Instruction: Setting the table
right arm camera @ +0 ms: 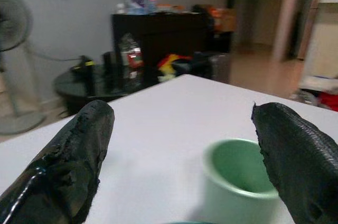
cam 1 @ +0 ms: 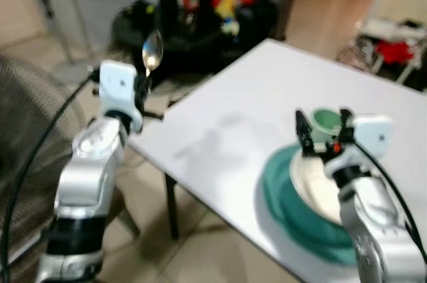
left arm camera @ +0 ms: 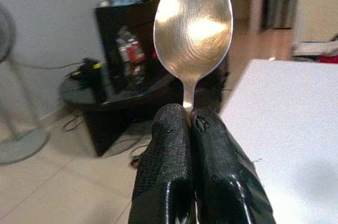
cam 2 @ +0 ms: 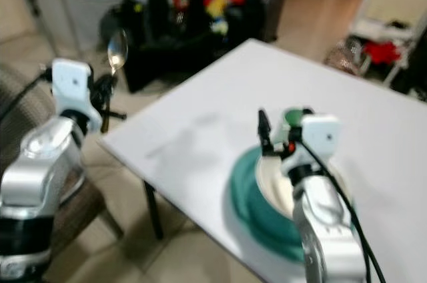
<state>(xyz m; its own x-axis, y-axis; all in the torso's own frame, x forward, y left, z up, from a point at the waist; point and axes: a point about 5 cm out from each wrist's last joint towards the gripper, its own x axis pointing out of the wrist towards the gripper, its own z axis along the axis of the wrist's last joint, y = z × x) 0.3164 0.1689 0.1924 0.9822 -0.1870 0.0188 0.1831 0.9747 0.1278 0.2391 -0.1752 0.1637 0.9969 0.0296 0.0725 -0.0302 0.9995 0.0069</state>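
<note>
Standing upright, bowl up, spoon point(left arm camera: 193, 23) handle pinched by left pincer point(left arm camera: 191, 123).

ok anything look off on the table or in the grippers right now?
Nothing spilled or damaged. The left gripper pinches a spoon upright, off the table's edge. The right gripper, open, hovers above the teal plate holding a white bowl, near the green cup. The white table looks tidy.
</note>
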